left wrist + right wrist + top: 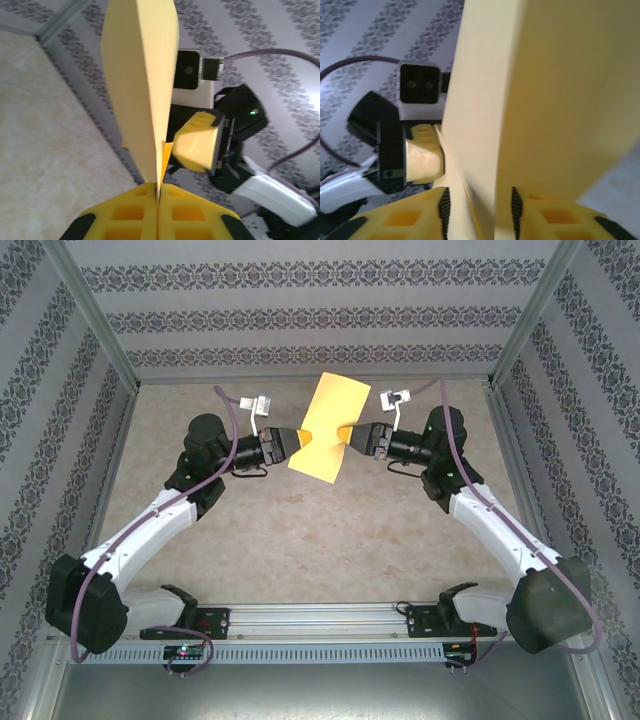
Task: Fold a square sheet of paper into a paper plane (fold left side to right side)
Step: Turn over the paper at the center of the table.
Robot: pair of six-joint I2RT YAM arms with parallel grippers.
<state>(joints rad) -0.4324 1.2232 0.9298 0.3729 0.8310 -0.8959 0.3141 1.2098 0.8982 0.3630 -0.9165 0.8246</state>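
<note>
The square sheet of paper (332, 408) is yellow, folded into a narrower creased shape, and hangs in the air above the table's far middle between both arms. My left gripper (296, 444) comes in from the left. In the left wrist view the left gripper (158, 189) is shut on the sheet's (142, 75) lower edge, pads pressed together with the layers pinched between. My right gripper (351, 433) meets the sheet from the right. In the right wrist view the right gripper (479, 202) has its jaws apart, and the paper (545, 90) passes loosely through the gap.
The beige tabletop (300, 530) lies below the raised paper. Patterned walls (310, 310) and aluminium posts close in the back and both sides. A metal rail (320, 618) with the arm bases runs along the near edge.
</note>
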